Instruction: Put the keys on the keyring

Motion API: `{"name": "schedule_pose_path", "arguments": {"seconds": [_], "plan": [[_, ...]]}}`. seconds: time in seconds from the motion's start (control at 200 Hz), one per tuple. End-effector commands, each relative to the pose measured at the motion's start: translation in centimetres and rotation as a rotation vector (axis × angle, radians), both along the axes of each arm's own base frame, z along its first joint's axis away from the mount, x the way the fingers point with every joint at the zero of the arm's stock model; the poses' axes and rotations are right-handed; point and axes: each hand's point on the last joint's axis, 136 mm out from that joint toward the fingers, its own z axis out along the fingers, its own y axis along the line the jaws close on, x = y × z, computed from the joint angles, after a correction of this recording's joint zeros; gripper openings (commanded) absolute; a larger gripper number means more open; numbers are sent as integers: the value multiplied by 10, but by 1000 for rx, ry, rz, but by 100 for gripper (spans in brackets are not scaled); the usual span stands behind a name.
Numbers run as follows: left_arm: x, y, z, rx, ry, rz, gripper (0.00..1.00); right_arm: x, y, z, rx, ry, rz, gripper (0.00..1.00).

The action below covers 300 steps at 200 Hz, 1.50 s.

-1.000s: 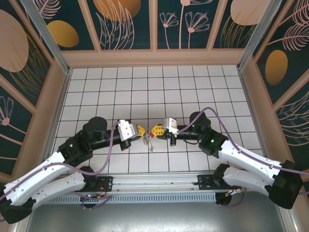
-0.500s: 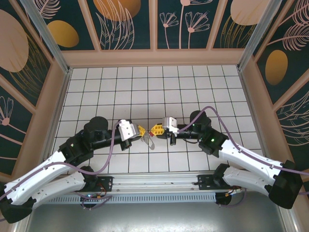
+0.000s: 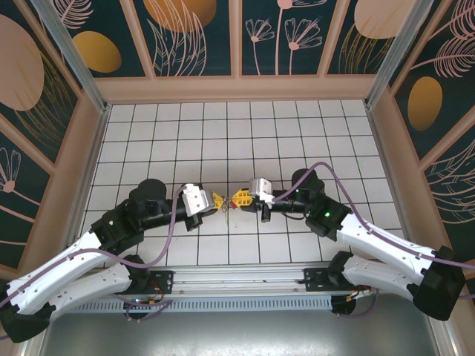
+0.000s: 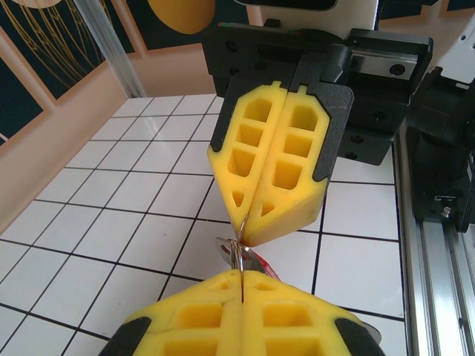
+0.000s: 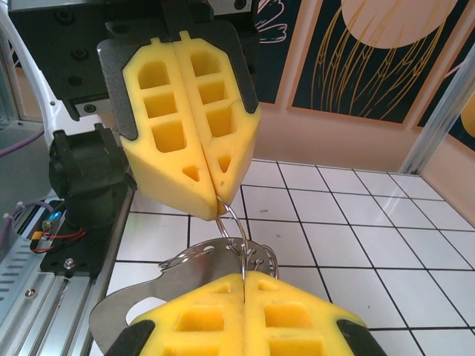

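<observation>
I work under bright, even overhead light; shadows on the white tiled table (image 3: 245, 133) are soft, and my left pads (image 4: 185, 315) blur up close.

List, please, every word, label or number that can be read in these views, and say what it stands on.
None can be read. The yellow pads of the left gripper and the right gripper are blank, the metal ring pinched between them carries no legible stamp, and the wall panels show only leaf and circle designs.

A lab test cell: white tiled floor (image 3: 237, 133) boxed in by leaf-patterned panels (image 3: 185, 37) and aluminium rails (image 3: 70, 55).
</observation>
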Motion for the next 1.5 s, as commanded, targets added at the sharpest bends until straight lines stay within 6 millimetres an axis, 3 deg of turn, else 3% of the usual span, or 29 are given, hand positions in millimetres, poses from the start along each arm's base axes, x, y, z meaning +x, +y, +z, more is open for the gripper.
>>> {"name": "schedule_pose_path", "arguments": {"seconds": [0.0, 0.856, 1.496], "plan": [[-2, -2, 8, -36, -24, -12, 0, 1, 3, 18, 34, -25, 4, 0], [-1, 0, 7, -36, -29, -1, 0, 7, 1, 17, 34, 3, 0, 0], [1, 0, 7, -36, -35, 7, 0, -1, -1, 14, 2, 41, 34, 0]]}}
